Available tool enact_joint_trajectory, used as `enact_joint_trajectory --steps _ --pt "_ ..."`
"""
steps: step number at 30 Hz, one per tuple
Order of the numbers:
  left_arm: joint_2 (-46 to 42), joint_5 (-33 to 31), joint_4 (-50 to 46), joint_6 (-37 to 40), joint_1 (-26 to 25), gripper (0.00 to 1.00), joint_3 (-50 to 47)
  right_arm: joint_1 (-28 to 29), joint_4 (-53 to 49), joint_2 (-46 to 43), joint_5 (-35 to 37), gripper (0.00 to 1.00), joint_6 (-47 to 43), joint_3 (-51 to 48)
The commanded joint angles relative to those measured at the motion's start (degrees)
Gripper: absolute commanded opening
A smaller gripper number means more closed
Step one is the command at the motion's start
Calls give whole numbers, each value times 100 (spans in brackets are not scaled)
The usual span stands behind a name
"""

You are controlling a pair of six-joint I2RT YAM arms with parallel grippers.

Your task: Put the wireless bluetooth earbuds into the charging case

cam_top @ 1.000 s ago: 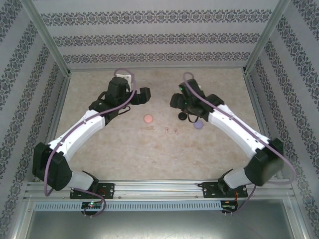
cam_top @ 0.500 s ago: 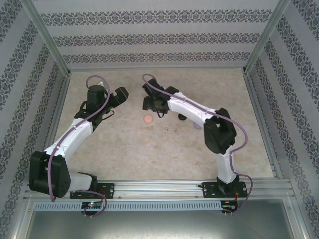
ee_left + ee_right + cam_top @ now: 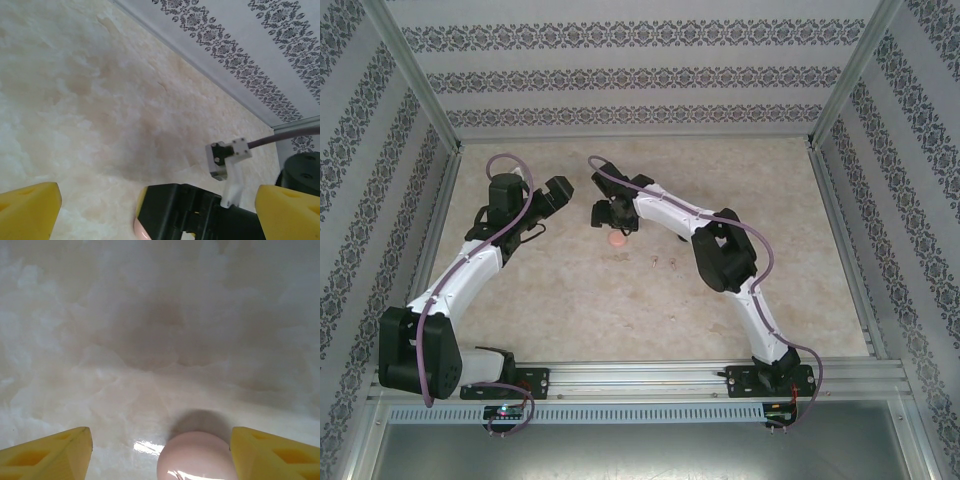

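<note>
From the top camera I see the right arm stretched across toward the middle of the frame, with the right gripper (image 3: 608, 215) just above the pink charging case (image 3: 617, 240), a small round disc on the marbled table (image 3: 570, 300) a little left of centre. In the right wrist view the right gripper (image 3: 160, 436) has its yellow fingertips (image 3: 50, 452) spread to the lower corners. The pink charging case (image 3: 197, 457) sits at the bottom edge between them, nearer the right-hand pad and with bare table showing on its other side, so I read these jaws as standing apart around the case, not clamped on it. Two tiny pinkish earbuds (image 3: 653, 262) lie loose on the table just below and right of the case, close beside each other and apart from it. I cannot make out the other earbuds. The left gripper (image 3: 558, 192) hovers in the upper left part of the tabletop, pointing toward the right gripper and near it. In the left wrist view the left gripper (image 3: 157, 190) is spread wide with nothing between its pads, and I see the black body of the other gripper low in the frame with a sliver of the pink case (image 3: 139, 227) at the bottom edge.
</note>
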Motion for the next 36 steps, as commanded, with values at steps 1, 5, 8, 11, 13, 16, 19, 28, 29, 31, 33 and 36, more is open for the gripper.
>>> enact_joint_trajectory --steps 1,5,8,11,13,16,19,28,29,31,33,36 --pt "-61 139 280 86 60 99 89 -19 -64 149 -251 73 -78 102" --pt "-32 131 293 95 60 99 104 38 19 60 -353 73 -76 -84" --pt "-7 118 299 87 56 99 102 110 91 -122 -381 73 -77 -342" --pt "31 115 332 62 60 99 83 182 211 -372 -422 73 -47 -706" --pt "50 119 348 58 62 99 84 226 297 -547 -478 73 -9 -956" --pt "102 141 392 47 59 99 104 305 439 -839 -561 72 71 -1357" --pt "141 159 385 83 61 99 135 373 609 -1219 -603 73 66 -1729" --pt "184 77 257 269 78 99 311 327 150 -1305 -71 74 -765 -1409" --pt "180 56 235 285 84 99 329 321 72 -1225 -19 74 -971 -1263" --pt "159 60 195 301 124 99 364 318 -106 -1018 10 75 -1457 -944" --pt "145 95 164 319 173 99 394 324 -299 -814 -6 75 -2083 -632" --pt "137 131 123 350 217 99 433 351 -569 -597 102 77 -2875 -324"
